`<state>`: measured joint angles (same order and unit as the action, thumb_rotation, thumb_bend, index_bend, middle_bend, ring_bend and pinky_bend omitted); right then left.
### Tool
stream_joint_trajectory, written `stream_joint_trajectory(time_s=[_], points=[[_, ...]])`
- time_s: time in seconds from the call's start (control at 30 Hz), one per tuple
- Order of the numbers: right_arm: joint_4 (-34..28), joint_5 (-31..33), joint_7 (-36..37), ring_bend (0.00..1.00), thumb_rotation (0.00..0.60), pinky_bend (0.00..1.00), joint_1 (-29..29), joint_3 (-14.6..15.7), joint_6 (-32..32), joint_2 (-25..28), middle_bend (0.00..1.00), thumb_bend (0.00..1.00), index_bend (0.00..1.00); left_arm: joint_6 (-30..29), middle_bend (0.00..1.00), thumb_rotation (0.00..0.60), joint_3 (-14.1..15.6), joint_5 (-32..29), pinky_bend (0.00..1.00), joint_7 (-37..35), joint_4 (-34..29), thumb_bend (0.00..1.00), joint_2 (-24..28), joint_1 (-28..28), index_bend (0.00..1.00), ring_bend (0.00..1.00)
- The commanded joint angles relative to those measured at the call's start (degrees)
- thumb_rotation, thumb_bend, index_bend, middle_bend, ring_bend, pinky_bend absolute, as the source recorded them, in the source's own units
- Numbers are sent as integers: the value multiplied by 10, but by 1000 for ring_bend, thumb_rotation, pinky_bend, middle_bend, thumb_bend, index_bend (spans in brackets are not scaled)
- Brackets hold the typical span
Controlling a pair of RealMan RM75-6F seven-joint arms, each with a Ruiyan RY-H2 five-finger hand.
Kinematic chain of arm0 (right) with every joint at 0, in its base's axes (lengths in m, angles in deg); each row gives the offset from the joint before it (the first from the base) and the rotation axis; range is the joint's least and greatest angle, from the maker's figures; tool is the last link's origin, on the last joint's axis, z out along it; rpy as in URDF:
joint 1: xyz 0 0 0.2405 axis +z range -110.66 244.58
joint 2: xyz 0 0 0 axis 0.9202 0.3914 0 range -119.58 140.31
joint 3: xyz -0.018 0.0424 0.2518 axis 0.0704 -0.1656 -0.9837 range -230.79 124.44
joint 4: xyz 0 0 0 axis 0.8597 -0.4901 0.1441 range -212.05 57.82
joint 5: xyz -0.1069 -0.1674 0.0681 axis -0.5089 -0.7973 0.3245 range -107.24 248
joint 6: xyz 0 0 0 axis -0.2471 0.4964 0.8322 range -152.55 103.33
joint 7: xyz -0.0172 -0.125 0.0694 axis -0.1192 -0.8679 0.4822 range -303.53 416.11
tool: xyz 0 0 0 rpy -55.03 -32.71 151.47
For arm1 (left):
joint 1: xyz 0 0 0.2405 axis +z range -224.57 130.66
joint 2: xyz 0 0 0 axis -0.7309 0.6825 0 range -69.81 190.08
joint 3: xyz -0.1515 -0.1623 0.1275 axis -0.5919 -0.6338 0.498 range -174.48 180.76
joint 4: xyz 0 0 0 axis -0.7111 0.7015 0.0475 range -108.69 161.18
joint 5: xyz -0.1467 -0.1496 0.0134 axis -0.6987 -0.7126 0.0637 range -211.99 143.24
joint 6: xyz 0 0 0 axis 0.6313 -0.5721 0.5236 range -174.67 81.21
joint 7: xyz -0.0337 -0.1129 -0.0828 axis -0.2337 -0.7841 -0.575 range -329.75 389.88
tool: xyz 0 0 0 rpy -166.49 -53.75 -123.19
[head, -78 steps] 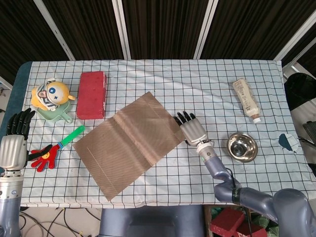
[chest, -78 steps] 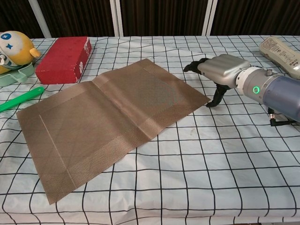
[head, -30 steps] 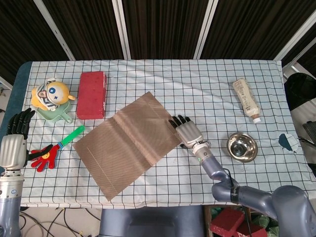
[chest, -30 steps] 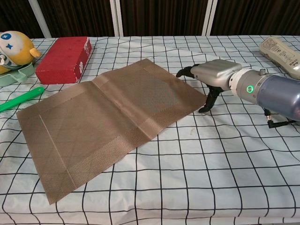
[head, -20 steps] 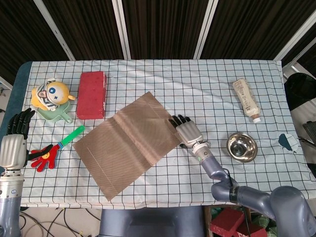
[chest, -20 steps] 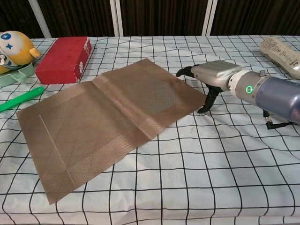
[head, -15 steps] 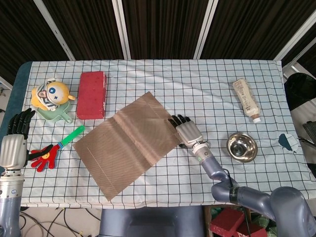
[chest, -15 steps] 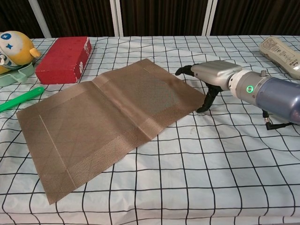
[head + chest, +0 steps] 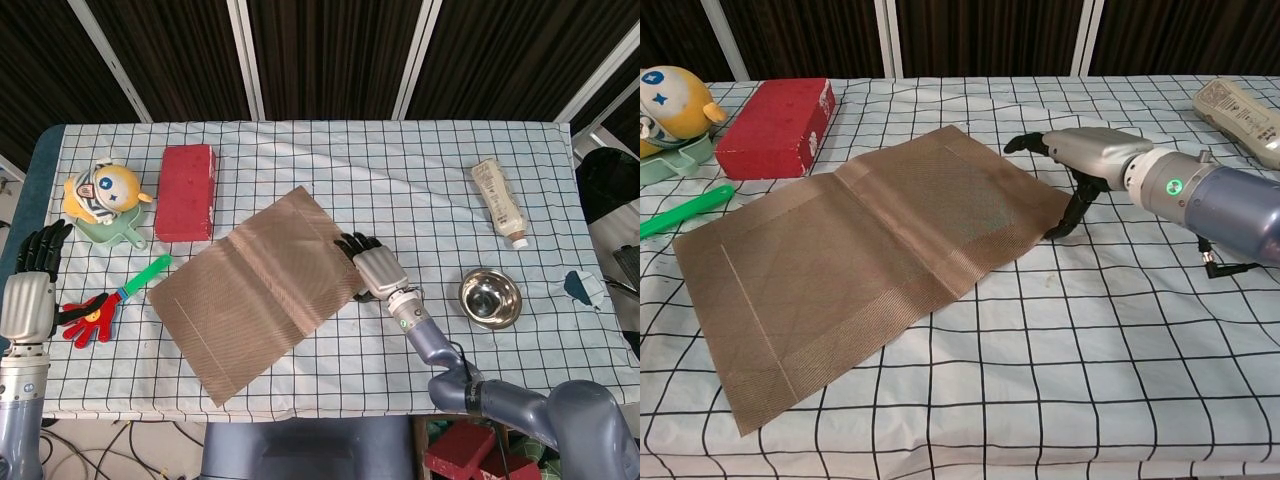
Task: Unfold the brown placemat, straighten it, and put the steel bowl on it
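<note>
The brown placemat [image 9: 255,290] [image 9: 860,250] lies unfolded and flat on the checked tablecloth, turned diagonally, with a crease across its middle. My right hand [image 9: 372,270] [image 9: 1085,152] sits at the mat's right corner. Its fingers are spread over the mat's edge and its thumb [image 9: 1063,222] points down against the corner; it holds nothing. The steel bowl [image 9: 490,297] stands upright on the cloth to the right of that hand, apart from the mat; the chest view does not show it. My left hand [image 9: 30,290] hangs at the table's left edge, fingers straight, empty.
A red box [image 9: 187,190] [image 9: 775,125] lies behind the mat's left half. A yellow toy [image 9: 100,190] [image 9: 670,95] in a green dish stands at far left. A green-handled hand clapper [image 9: 110,300] [image 9: 685,215] lies left of the mat. A white bottle [image 9: 498,200] [image 9: 1240,105] lies at back right.
My right hand has moved left from beside the mat onto its right corner, and the mat has slid slightly to the left. The left hand and the bowl have not moved.
</note>
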<state>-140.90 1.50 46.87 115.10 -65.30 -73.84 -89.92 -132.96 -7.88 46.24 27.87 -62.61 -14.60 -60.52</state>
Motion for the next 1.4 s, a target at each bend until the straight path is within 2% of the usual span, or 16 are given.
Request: stream_joint_trajectory(time_s=[0.03, 0.27, 0.6, 0.97, 1.4], points=[[13, -3, 15, 55, 600, 160, -1, -3, -1, -7, 45, 0, 111, 1, 28, 600, 0, -1, 0, 0, 0, 50, 0, 0, 53, 1], [41, -8, 38, 58, 600, 160, -2, -2, 3, -21, 47, 10, 124, 2, 28, 600, -1, -3, 0, 0, -1, 50, 0, 0, 53, 1], [67, -34, 79, 62, 600, 160, -2, 3, -2, -32, 68, 248, 208, 3, 28, 600, -2, -4, 0, 0, -2, 50, 0, 0, 53, 1], [84, -50, 103, 79, 600, 160, -2, 5, -6, -42, 88, 318, 270, 3, 28, 600, -2, -4, 0, -2, -2, 49, 0, 0, 53, 1], [96, -61, 119, 80, 600, 160, 0, 7, -5, -50, 107, 406, 495, 4, 28, 600, -2, -4, 0, -4, -2, 49, 1, 1, 54, 1]])
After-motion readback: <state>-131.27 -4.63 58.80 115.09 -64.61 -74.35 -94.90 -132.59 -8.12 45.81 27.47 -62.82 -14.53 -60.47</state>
